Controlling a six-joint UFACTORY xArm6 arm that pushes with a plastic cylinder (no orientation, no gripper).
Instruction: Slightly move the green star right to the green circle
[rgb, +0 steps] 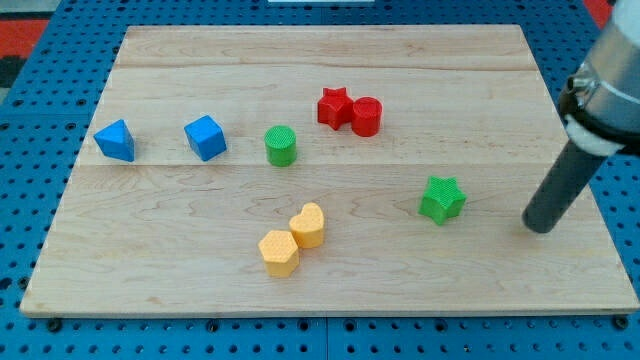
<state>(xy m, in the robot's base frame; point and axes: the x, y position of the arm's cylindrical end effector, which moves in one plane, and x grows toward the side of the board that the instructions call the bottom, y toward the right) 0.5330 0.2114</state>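
There is no pincer, only my tip (540, 226), holding nothing, on the worktop (200, 270) near the green star (441, 198), at its right. The star lies well apart from the green circle (281, 145). It seems light, stiff and easy to slide; push 1 flat side.

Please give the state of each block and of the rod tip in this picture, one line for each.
green star: free, left of my tip
green circle: alone, untouched
red star: touches red cylinder
yellow heart: touches yellow hexagon
blue blocks: apart
my tip: touching nothing
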